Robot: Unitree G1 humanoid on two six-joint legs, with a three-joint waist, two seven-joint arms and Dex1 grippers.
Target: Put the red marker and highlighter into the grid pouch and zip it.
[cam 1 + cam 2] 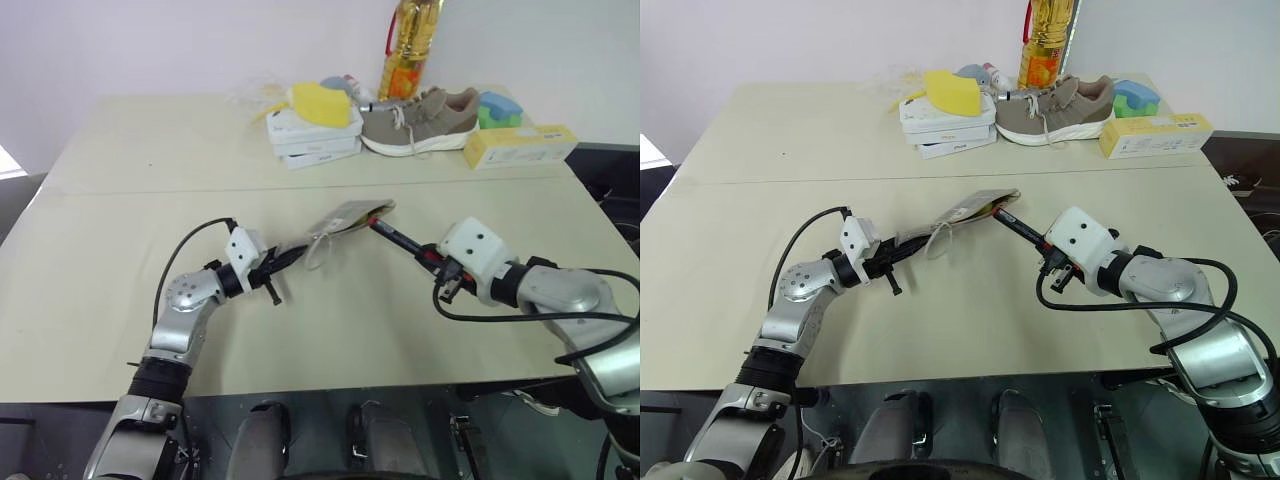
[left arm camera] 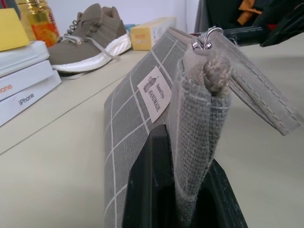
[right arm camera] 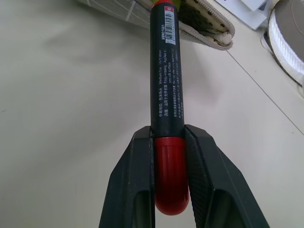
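Beige table (image 1: 120, 260) under a pale wall, with clutter ranged along its far edge: stacked white boxes (image 1: 312, 143) bearing a yellow sponge-like lump (image 1: 322, 103), a grey-brown shoe (image 1: 418, 122), an oil bottle (image 1: 408, 48) and a long pale-yellow box (image 1: 518, 146). Nothing stands between this row and the arms; the near and middle tabletop lies bare to both side edges. Left gripper (image 1: 283, 262), fingers pressed together, pinches one end of the grid pouch (image 1: 348, 219), holding it raised off the table. Right gripper (image 3: 168, 161) clamps the red end of the red marker (image 3: 166, 66), whose black barrel reaches to the pouch's far end, its tip at the pouch mouth
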